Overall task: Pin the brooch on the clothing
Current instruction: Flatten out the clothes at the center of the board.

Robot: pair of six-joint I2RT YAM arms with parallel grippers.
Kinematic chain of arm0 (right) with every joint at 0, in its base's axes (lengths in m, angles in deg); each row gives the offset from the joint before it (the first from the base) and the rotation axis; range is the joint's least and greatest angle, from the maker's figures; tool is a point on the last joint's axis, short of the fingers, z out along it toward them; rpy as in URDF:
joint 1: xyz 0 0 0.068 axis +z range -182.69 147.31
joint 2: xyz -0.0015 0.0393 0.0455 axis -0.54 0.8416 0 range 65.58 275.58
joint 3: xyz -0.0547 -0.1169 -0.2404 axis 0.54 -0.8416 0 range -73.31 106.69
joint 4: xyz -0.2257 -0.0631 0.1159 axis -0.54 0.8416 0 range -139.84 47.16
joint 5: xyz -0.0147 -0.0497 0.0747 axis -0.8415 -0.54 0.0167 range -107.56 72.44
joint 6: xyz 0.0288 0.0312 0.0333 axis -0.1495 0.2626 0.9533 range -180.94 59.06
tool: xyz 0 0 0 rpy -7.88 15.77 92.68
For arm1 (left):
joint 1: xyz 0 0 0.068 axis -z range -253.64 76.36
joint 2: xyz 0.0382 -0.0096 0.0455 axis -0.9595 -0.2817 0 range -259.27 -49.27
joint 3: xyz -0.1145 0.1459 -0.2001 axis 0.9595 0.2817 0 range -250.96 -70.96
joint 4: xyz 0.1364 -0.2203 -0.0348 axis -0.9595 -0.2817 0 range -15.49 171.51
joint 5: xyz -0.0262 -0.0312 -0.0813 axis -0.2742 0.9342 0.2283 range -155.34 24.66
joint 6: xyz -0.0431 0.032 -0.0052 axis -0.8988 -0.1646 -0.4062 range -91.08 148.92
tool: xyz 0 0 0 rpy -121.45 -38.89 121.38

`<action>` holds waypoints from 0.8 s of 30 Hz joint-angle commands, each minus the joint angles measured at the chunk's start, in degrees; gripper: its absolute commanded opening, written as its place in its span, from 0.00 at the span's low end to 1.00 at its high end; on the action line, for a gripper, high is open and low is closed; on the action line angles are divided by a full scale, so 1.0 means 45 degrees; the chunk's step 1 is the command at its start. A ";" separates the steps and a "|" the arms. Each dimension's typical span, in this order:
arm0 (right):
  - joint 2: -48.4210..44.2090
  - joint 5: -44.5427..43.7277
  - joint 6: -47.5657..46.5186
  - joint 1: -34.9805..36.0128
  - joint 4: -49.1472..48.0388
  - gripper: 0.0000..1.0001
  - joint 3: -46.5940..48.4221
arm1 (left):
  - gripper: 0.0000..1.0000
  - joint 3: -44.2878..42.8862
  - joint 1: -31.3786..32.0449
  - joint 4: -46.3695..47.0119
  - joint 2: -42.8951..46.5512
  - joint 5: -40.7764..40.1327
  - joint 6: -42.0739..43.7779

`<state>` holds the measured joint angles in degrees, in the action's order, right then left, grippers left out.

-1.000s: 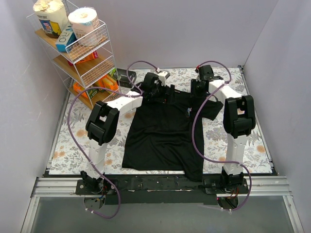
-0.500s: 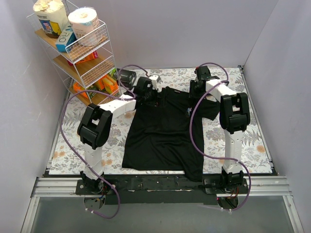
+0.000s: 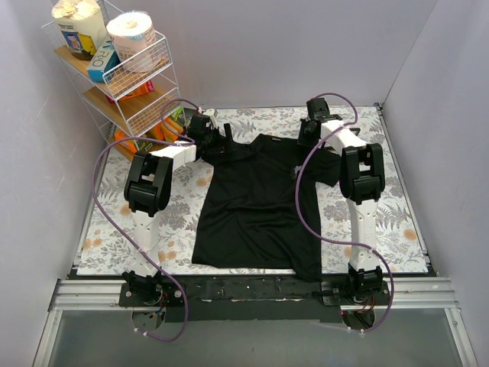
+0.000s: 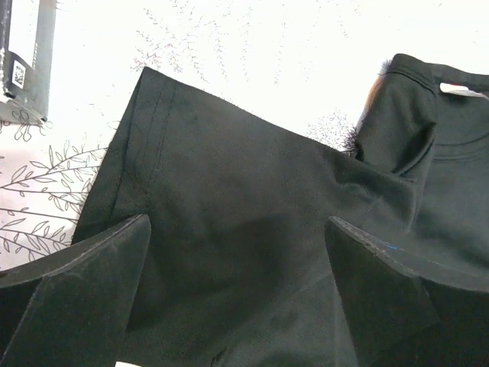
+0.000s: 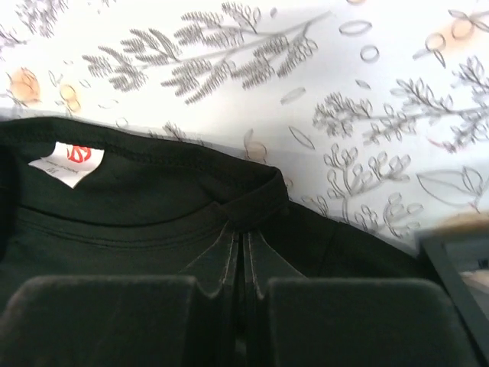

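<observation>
The clothing [image 3: 256, 202], a black T-shirt, lies flat on the floral table [image 3: 114, 229]. My right gripper [image 3: 306, 140] is at the right side of the neck. In the right wrist view it [image 5: 244, 229] is shut, its tips pinching a fold of the collar [image 5: 252, 206], and the pale label [image 5: 67, 162] shows to the left inside the neck. My left gripper [image 3: 216, 141] hovers over the shirt's left sleeve [image 4: 191, 176]. In the left wrist view it [image 4: 237, 222] is wide open with only cloth below. The brooch is hidden or too small to make out.
A wire shelf rack [image 3: 126, 80] with packets and rolls stands at the back left corner. A black box [image 4: 23, 65] lies on the table beyond the sleeve. A dark frame edge [image 5: 458, 267] sits right of the collar. Walls close in the table's sides.
My left arm has swung left from the neck area to the left sleeve, staying open. My right gripper has closed on the collar.
</observation>
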<state>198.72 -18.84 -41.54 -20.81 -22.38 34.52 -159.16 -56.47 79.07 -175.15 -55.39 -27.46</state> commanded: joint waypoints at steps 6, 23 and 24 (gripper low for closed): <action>0.2169 0.1709 0.1665 -0.0705 -0.0438 0.01 0.2423 | 0.98 0.1280 -0.0826 0.0171 0.0259 -0.1019 -0.0948; 0.0983 0.3563 0.0046 -0.1077 -0.1454 0.41 0.2483 | 0.98 0.1184 -0.1296 -0.0182 0.0787 -0.1749 -0.0363; 0.0767 0.3913 -0.0245 -0.1097 -0.1532 0.43 0.2367 | 0.98 0.1067 -0.1180 -0.0162 0.0768 -0.1492 -0.0246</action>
<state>206.52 -6.71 -36.82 -25.20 -26.95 44.66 -153.85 -58.88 84.73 -173.21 -61.92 -29.77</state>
